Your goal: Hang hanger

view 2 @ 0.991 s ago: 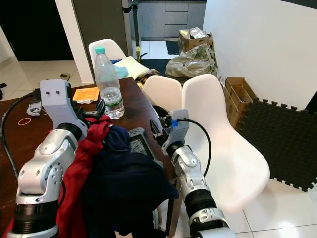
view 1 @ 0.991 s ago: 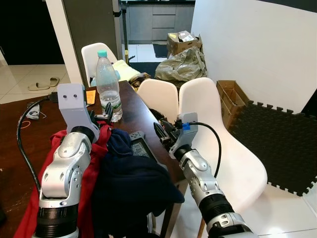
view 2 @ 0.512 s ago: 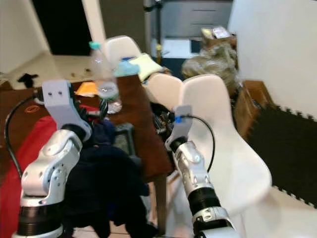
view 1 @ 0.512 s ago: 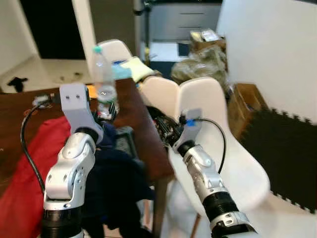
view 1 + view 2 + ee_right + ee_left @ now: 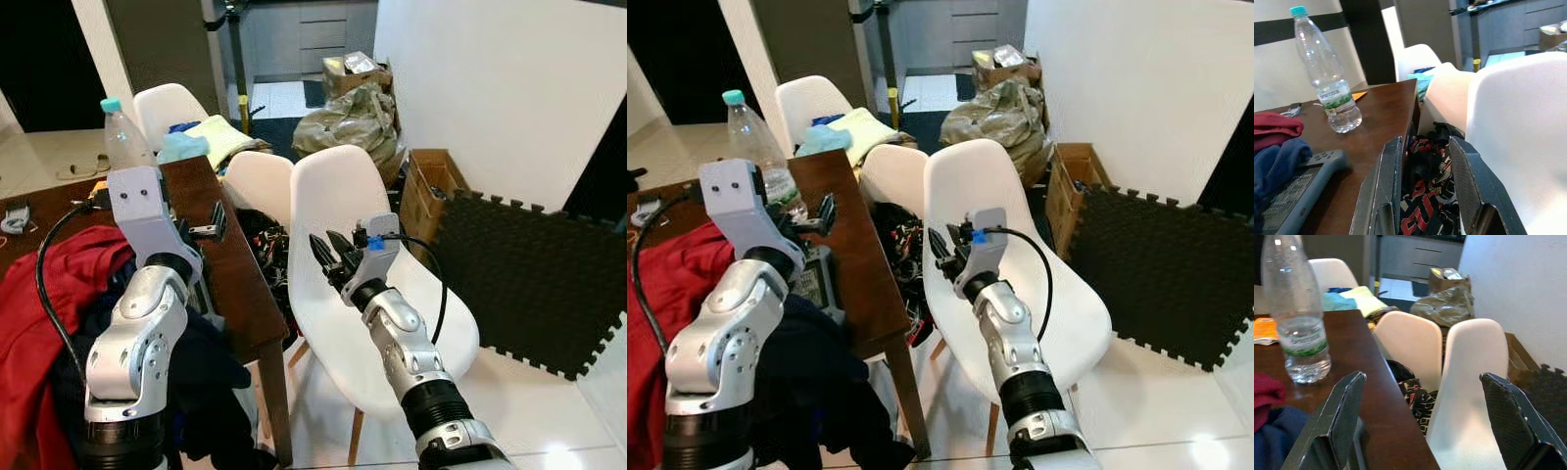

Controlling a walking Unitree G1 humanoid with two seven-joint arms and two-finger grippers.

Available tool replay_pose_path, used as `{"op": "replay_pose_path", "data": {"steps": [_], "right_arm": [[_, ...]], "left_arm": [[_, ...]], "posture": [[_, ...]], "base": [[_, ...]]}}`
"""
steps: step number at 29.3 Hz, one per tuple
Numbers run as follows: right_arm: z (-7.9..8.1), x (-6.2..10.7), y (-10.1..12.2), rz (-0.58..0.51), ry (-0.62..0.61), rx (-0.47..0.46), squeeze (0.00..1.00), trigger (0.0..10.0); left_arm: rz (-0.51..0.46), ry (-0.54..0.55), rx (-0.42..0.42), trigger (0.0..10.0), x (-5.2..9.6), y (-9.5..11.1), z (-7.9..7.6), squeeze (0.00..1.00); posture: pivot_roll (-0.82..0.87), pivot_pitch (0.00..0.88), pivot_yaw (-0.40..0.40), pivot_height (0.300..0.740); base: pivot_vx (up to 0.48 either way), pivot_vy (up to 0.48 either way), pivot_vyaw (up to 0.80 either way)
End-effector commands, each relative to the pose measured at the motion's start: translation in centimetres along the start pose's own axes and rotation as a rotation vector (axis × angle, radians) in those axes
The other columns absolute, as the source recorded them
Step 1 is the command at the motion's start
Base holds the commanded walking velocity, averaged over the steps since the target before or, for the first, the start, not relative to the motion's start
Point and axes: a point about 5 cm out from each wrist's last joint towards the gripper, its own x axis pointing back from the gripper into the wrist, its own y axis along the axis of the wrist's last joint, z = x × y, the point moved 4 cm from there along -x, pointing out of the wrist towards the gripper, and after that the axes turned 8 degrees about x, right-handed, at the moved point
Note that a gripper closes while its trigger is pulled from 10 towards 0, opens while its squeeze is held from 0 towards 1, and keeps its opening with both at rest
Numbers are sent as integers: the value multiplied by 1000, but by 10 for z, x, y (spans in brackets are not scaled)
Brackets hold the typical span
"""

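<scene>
Fingers of the right gripper (image 5: 942, 249) stand a little apart with nothing between them, held in the air before the back of the nearest white chair (image 5: 1038, 284); past them, in the right wrist view, lies a dark patterned cloth (image 5: 1427, 196) on a seat beside the brown table (image 5: 857, 284); the left gripper (image 5: 1422, 426) is spread wide and empty above the table's edge; a water bottle (image 5: 1295, 313) stands on the table, a red garment (image 5: 44, 284) and a navy garment (image 5: 808, 362) are heaped under the left arm, and a grey handset (image 5: 1295, 193) lies beside them; no hanger can be made out among the clothes.
</scene>
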Motion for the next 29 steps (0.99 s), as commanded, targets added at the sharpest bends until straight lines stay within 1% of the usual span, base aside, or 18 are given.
{"op": "replay_pose_path", "data": {"steps": [1,6,13,17,29], "right_arm": [[6,0,-2,6,17,-12,0,10000],[7,-1,-1,5,22,-13,0,10000],[8,0,-2,6,26,-13,0,10000],[7,-1,-2,5,25,-16,0,10000],[10,-1,-3,13,50,10,0,10000]], "left_arm": [[10,24,-9,10000,1,-3,6,0],[13,27,6,10000,2,-3,7,0],[10,22,0,10000,2,-3,6,0],[25,14,-16,10000,3,-6,3,0],[27,30,-15,10000,3,-8,7,0]], "posture": [[176,9,4,740],[176,4,3,740],[178,0,3,740],[178,0,4,740],[181,6,4,740]], "base": [[0,0,0],[0,0,0],[0,464,0],[0,0,0],[0,0,0]]}}
